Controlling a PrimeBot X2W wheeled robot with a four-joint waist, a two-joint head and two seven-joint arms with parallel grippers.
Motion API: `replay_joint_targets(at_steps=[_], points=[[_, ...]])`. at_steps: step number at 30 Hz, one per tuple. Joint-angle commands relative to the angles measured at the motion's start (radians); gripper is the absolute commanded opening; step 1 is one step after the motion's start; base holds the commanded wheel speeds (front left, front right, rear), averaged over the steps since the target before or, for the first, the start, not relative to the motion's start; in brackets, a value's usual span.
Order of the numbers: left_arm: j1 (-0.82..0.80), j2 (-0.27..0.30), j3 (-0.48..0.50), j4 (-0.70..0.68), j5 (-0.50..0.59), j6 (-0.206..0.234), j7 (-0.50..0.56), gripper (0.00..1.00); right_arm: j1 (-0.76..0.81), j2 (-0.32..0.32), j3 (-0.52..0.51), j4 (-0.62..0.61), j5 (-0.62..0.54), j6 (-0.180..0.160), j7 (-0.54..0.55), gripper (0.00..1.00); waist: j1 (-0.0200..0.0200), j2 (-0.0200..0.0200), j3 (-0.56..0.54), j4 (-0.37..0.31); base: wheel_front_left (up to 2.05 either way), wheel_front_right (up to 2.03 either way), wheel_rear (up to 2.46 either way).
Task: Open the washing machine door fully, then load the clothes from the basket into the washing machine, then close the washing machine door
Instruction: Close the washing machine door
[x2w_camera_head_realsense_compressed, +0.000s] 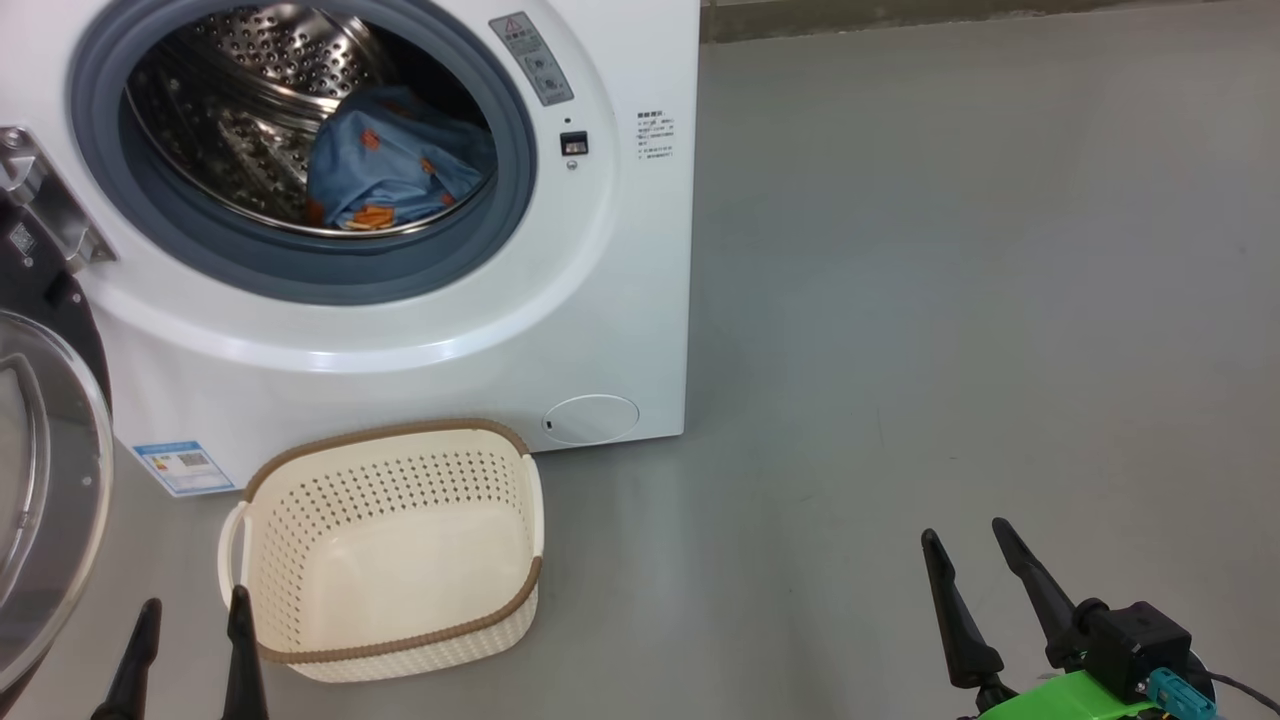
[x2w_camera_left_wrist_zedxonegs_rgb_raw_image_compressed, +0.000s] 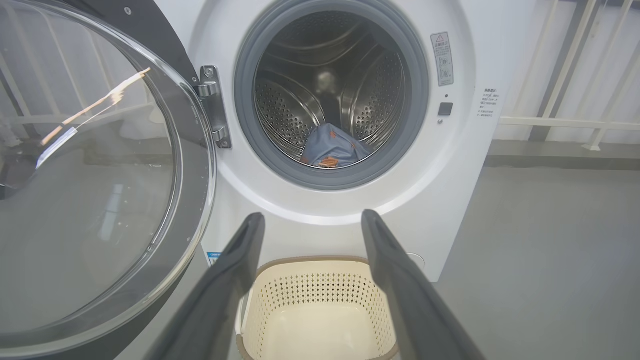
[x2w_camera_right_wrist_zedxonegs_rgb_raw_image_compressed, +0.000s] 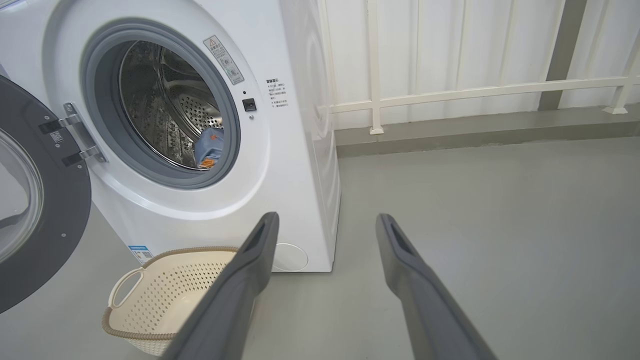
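Inside the drum (x2w_camera_head_realsense_compressed: 230, 130) of the washing machine (x2w_camera_head_realsense_compressed: 620, 300) the clothes (x2w_camera_head_realsense_compressed: 385, 165) lie heaped and the basket (x2w_camera_head_realsense_compressed: 400, 480) on the floor (x2w_camera_head_realsense_compressed: 900, 350) before it holds nothing, so we judge closing to be the step in hand. Both the left gripper (x2w_camera_head_realsense_compressed: 194, 602) and the right gripper (x2w_camera_head_realsense_compressed: 965, 530) hang spread wide and empty. We advise bringing the left gripper behind the free edge of the washing machine door (x2w_camera_left_wrist_zedxonegs_rgb_raw_image_compressed: 100, 175), which stands swung wide, and pushing along the hinge arc until it latches.
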Motion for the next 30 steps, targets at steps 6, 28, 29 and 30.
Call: replay_joint_targets(at_steps=[6,28,29,30], points=[[-0.04,0.01,0.024,-0.024,-0.007,0.004,-0.004,1.0,-0.031,-0.003,0.024,-0.023,-0.002,0.002,-0.012,1.0,0.0,0.0,0.001,0.005,0.0,0.0,0.0],[-0.037,0.01,0.009,-0.022,-0.021,-0.001,-0.004,1.0,-0.026,-0.003,0.031,-0.015,-0.011,0.002,-0.012,1.0,0.0,0.0,-0.011,0.082,0.0,0.0,0.0],[-0.034,0.01,0.008,-0.023,-0.02,0.001,-0.004,1.0,-0.025,-0.003,0.032,-0.014,-0.011,0.002,-0.012,1.0,0.0,0.0,-0.013,0.092,0.0,0.0,0.0],[-0.031,0.01,0.007,-0.024,-0.022,0.003,-0.004,1.0,-0.025,-0.003,0.032,-0.013,-0.011,0.002,-0.012,1.0,0.0,0.0,-0.016,0.101,0.0,0.0,0.0]])
